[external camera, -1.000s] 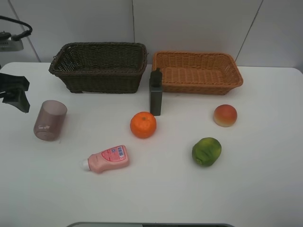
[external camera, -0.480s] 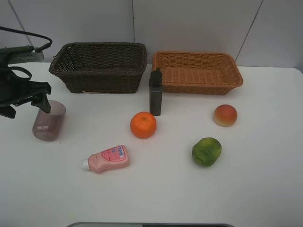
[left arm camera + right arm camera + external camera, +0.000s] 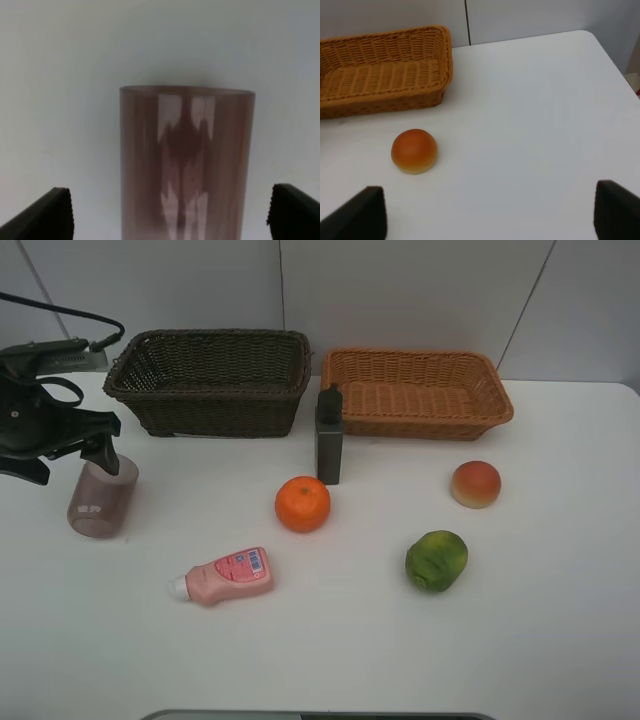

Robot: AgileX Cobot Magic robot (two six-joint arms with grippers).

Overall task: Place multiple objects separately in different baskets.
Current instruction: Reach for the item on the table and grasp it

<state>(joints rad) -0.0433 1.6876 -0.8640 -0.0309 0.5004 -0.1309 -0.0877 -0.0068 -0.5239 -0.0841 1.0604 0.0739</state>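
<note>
Nothing sorted yet. Dark brown basket (image 3: 210, 405) and orange-tan basket (image 3: 420, 426) show no contents; everything sits loose on the table (image 3: 560, 640). Left tool (image 3: 68, 455), jaws wide apart, brackets the mauve cup (image 3: 100, 498), ungripped. Right tool (image 3: 488, 212), released, faces the peach-like fruit (image 3: 414, 151).

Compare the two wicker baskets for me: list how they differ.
Colour: the dark brown basket is deep brown, the orange-tan basket a bright tan.
Depth: the dark brown basket has taller walls; the orange-tan basket is shallower.
Place: in the high view the dark brown basket sits left of the orange-tan basket.
Shared: both rectangular woven wicker, similar footprint, nothing visible inside.
</note>
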